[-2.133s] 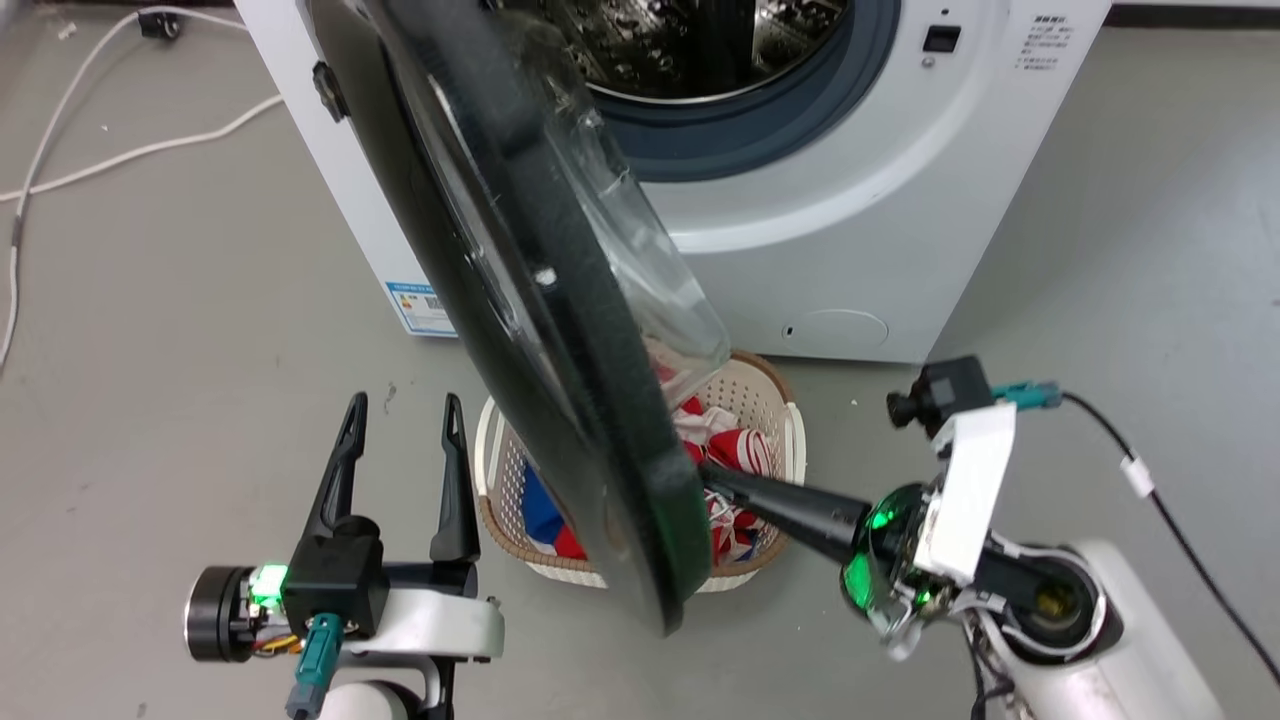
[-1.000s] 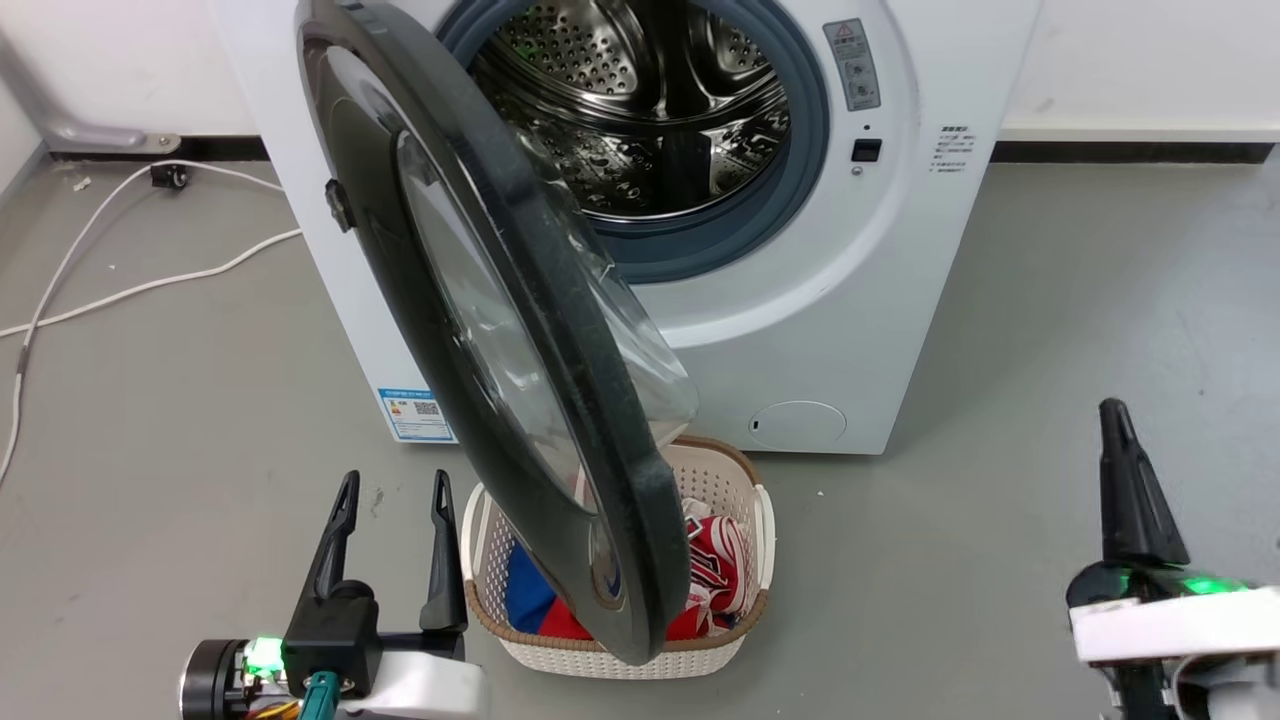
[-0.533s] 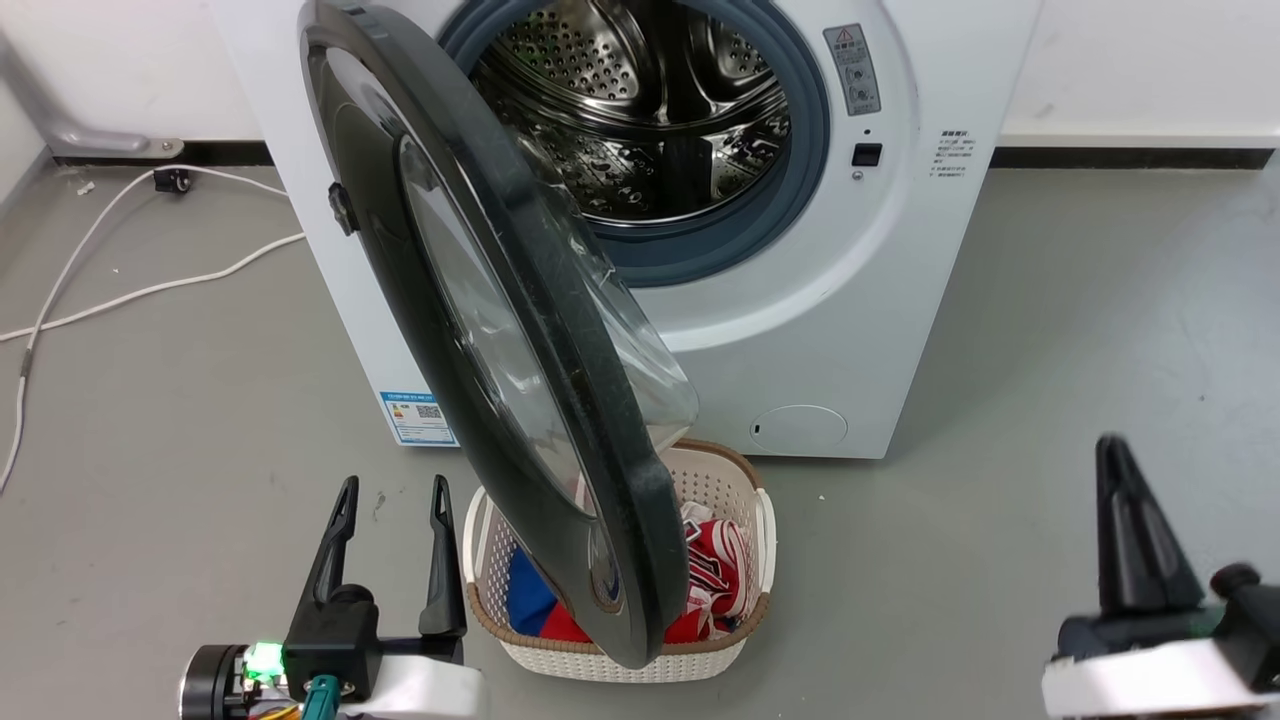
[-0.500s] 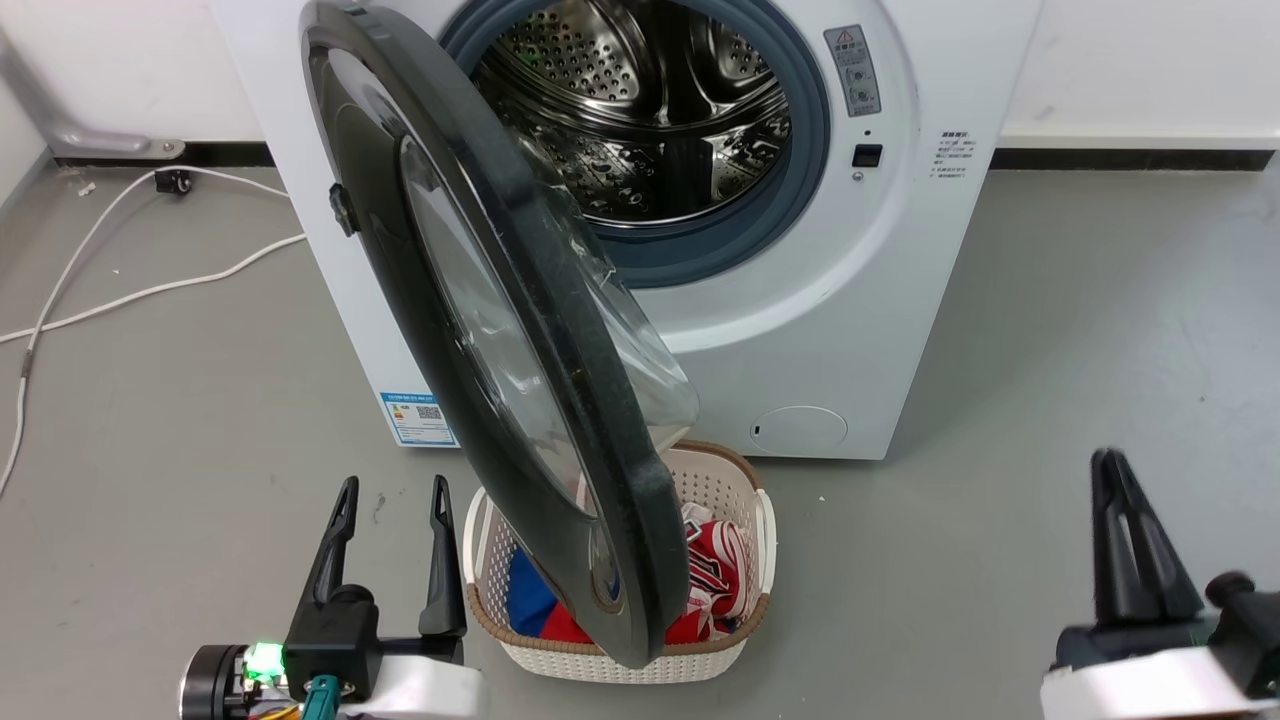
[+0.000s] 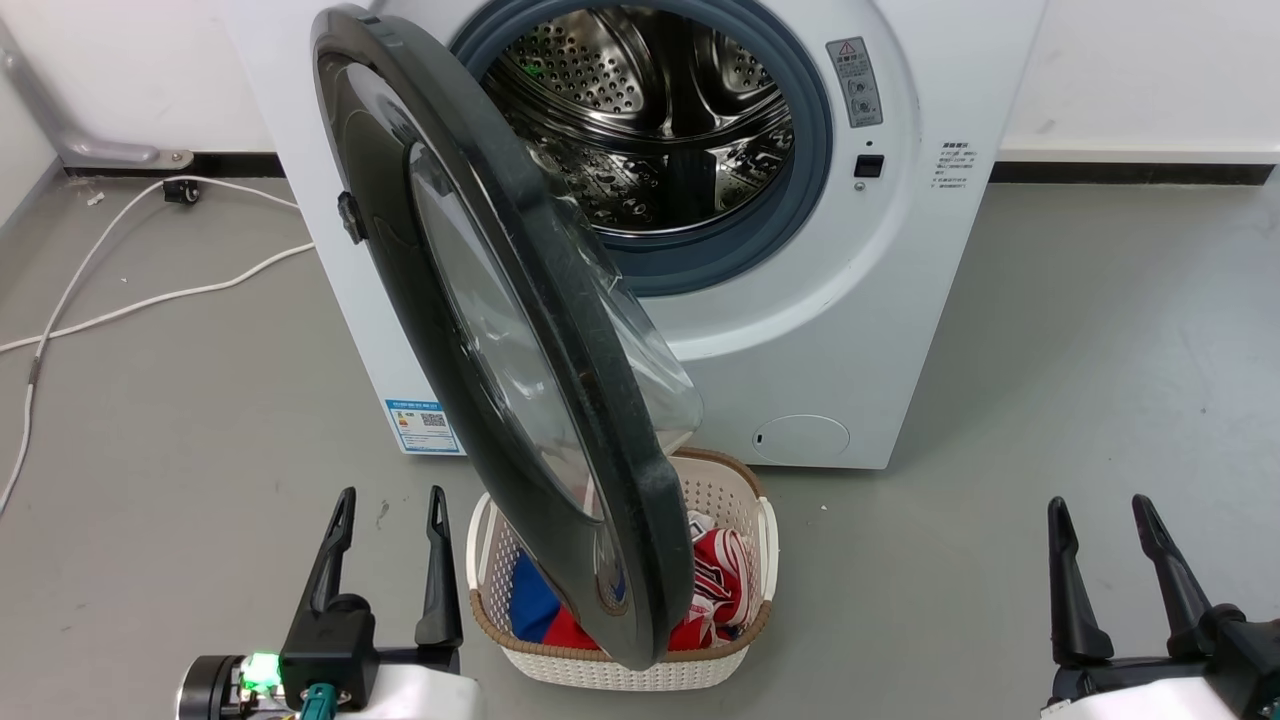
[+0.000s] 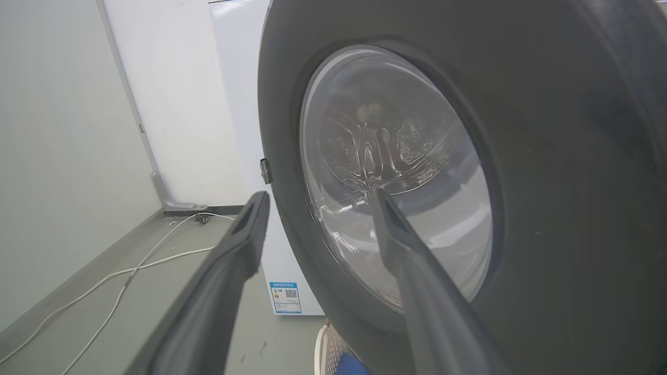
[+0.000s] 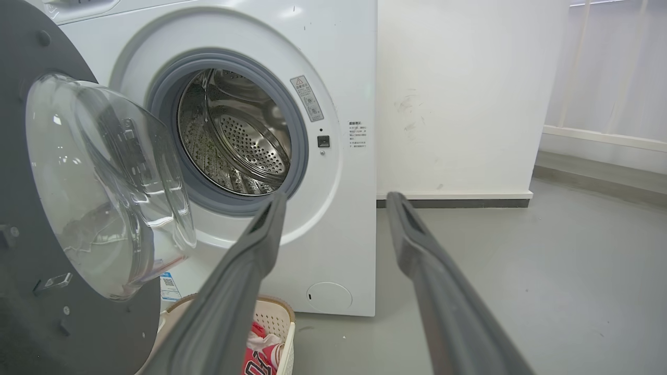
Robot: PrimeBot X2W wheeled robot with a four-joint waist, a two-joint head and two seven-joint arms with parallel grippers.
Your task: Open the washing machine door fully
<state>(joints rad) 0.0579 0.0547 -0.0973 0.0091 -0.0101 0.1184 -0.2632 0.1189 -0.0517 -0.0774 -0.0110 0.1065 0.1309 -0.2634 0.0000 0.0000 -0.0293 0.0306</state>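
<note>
**Washing machine door**: hinged on the left side of the washing machine. It stands out from the front at roughly a right angle, with its free edge toward me. I judge it part open, not fully. From the right wrist view, the glass bowl bulges toward the drum.

**Left gripper**: fingers apart and empty, high above the floor, just beside the door's outer face and not touching it. In its own wrist view the left gripper looks straight at the door.

**Right gripper**: fingers apart, holding nothing, well apart from the door, near the right edge of the floor in front of the machine.

**Basket**: on the floor against the machine's front. Red and blue clothes lie inside, directly under the door's free edge. I cannot tell whether the two touch.

**Cable**: white, loose across the left of the floor.

**Hazards as I read them:**
- The left gripper sits in the door's remaining swing, so a further push could drive the rim into its fingers.
- A fingertip set on the smooth bowl may skid off.
- The rim may drag the basket.
- Forcing past the hinge stop would strain the hinge.
</note>
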